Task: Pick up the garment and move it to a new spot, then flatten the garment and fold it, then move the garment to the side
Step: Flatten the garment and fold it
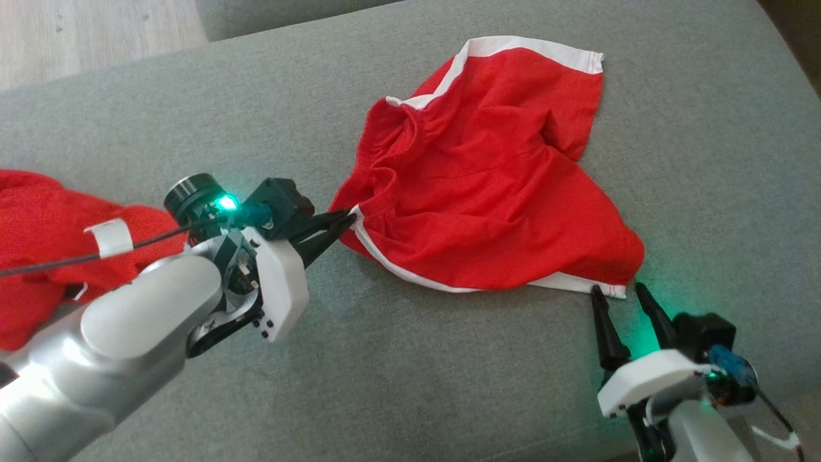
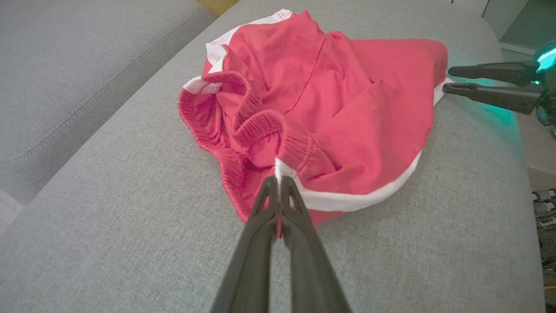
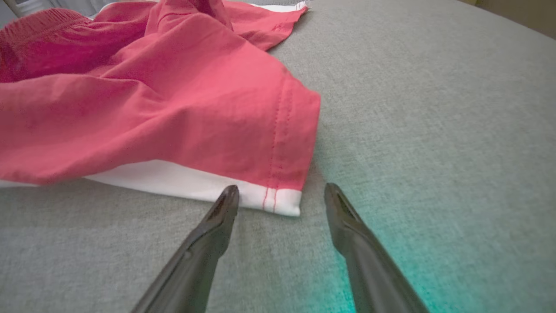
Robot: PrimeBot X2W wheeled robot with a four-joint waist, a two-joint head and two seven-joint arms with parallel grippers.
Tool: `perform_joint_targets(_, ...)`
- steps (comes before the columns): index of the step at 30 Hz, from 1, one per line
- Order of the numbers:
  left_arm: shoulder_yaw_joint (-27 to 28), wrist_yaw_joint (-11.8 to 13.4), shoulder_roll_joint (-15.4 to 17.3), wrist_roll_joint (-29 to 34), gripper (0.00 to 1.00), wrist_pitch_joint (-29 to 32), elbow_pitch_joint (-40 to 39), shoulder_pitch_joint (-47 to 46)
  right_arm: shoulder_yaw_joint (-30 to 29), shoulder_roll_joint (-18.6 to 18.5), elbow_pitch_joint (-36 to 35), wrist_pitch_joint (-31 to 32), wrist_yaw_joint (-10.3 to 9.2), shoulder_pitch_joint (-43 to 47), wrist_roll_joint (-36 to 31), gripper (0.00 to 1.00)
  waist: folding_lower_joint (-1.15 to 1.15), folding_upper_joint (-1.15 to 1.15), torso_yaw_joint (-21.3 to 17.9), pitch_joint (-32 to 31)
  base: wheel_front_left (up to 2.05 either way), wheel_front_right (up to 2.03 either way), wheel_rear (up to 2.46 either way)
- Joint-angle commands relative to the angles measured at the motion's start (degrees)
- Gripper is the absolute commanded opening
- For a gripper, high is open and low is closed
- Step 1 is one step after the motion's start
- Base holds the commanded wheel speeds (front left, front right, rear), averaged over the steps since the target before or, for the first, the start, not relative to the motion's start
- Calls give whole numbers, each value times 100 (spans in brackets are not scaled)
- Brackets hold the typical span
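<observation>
Head view, leftmost: red cloth (image 1: 38, 256) with white tab (image 1: 109, 236), writing unreadable. Next, left claw (image 1: 351, 219) pinching white-trimmed edge of red shorts (image 1: 487, 173), crumpled mid grey sofa (image 1: 417, 372). Rightmost, right claw (image 1: 618, 289) spread wide, tips just beside shorts' white hem corner.

Surface: grey fabric cushion (image 1: 449, 372), wide and flat.
On it, middle: crumpled red shorts (image 1: 487, 179) with white trim.
On it, left edge: another red cloth (image 1: 38, 256).
</observation>
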Motion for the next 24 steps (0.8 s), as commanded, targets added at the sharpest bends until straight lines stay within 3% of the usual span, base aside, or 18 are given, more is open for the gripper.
perform_joint_targets(1, 255, 10, 116, 59, 0, -50, -79, -290, 166, -29, -78, -3, -4, -168, 47, 100, 0, 0, 6, 9, 0, 0, 0)
perform_joint_targets(14, 255, 10, 118, 103, 0, -4, -106, -295, 283, -29, 468, 44, -4, -358, 130, 97, 0, 0, 8, 23, 0, 0, 0)
perform_joint_targets(15, 255, 10, 121, 102, 0, -5, -103, -294, 285, -29, 483, 43, -4, -360, 130, 65, 0, 0, 1, 18, 0, 0, 0)
perform_joint_targets(18, 255, 10, 128, 94, 0, -16, -84, -279, 284, -29, 504, 49, -4, -360, 107, 5, 0, 0, -22, -6, 0, 0, 0)
perform_joint_targets(19, 255, 10, 127, 91, 0, -22, -75, -276, 281, -29, 501, 56, -4, -358, 98, 0, 0, 0, -29, -15, 0, 0, 0)
perform_joint_targets(24, 255, 10, 110, 61, 0, -134, 21, -271, 225, -29, 432, 94, -4, -309, 32, 0, 0, 0, -38, -92, 0, 0, 0)
